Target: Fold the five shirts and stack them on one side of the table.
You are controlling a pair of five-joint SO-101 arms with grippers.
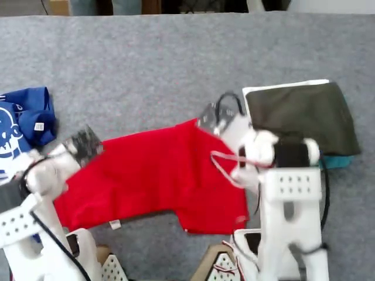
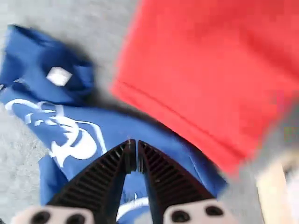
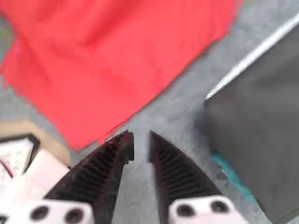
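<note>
My left fingers (image 2: pixel 132 148) are clenched, empty, over the blue shirt (image 2: pixel 70 135), with the red shirt (image 2: pixel 210 70) beyond their tips. My right fingers (image 3: pixel 140 141), slightly parted, grasp nothing above the surface (image 3: pixel 187 107), beside the dark shirt (image 3: pixel 261 130).

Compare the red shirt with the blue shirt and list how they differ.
1. The red shirt is plain; the blue shirt bears a white print.
2. The red shirt lies spread fairly flat mid-table; the blue shirt is bunched up at the left edge.
3. The red shirt shows whole in the high view; the blue shirt is cut off by that view's edge.
Shared: both lie on the grey table, apart from the folded stack.
</note>
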